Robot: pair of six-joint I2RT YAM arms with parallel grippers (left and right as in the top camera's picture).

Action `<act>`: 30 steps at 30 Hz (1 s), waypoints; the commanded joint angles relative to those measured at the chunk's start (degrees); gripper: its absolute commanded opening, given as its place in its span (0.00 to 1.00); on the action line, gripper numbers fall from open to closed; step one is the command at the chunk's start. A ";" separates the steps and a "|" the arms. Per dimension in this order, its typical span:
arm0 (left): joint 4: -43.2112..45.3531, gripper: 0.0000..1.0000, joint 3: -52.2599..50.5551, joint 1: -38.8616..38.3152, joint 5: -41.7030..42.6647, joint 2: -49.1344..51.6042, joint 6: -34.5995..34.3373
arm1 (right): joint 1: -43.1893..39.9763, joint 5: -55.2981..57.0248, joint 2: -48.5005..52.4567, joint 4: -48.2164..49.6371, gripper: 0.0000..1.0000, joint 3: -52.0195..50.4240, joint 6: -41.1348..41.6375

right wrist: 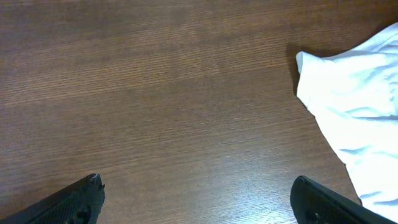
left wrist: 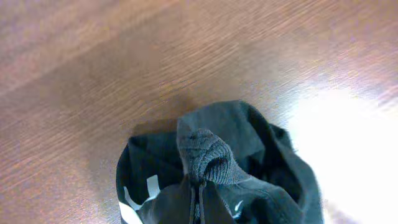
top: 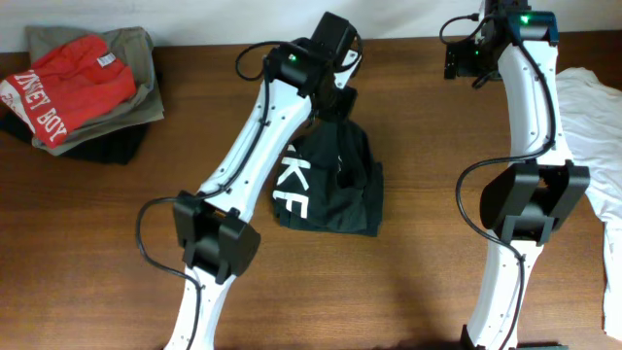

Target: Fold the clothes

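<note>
Wood-grain counter (top: 97, 243) spans the whole view. Black T-shirt (top: 330, 190) sits mid-counter, bunched, with part of its white lettering showing and its far end raised in a peak. Pile of clothes (top: 83, 92) in the far-left corner, red top uppermost on olive and dark layers. White garment (top: 593, 136) at the right edge, well apart from the T-shirt. Left tool (top: 338, 102) is closed, clamped on the T-shirt's ribbed edge. Right tool (right wrist: 198, 182) has its jaws wide apart over bare wood, near the white garment.
</note>
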 commanded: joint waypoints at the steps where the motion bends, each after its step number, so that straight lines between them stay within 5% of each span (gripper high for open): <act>1: 1.62 0.00 1.51 -0.17 1.99 -4.44 -0.83 | 0.24 0.52 -1.36 -0.04 0.99 1.07 0.24; 7: 4.55 0.01 1.31 -0.35 9.70 -3.72 -2.10 | 0.24 0.52 -1.36 -0.02 0.99 1.07 0.24; 20: 7.89 0.07 1.25 -7.96 9.33 9.40 -3.02 | 0.24 0.52 -1.36 -0.02 0.99 1.07 0.24; 22: 9.53 0.24 1.25 -7.96 5.62 10.27 -2.97 | 0.24 0.52 -1.36 -0.04 0.99 1.07 0.24; 24: 11.78 0.95 1.44 -7.93 3.37 10.25 -2.93 | 0.24 0.52 -1.36 -0.04 0.99 1.07 0.24; 30: -1.09 0.99 14.01 -6.32 2.78 8.31 -2.95 | 0.24 0.52 -1.36 -0.04 0.99 1.07 0.24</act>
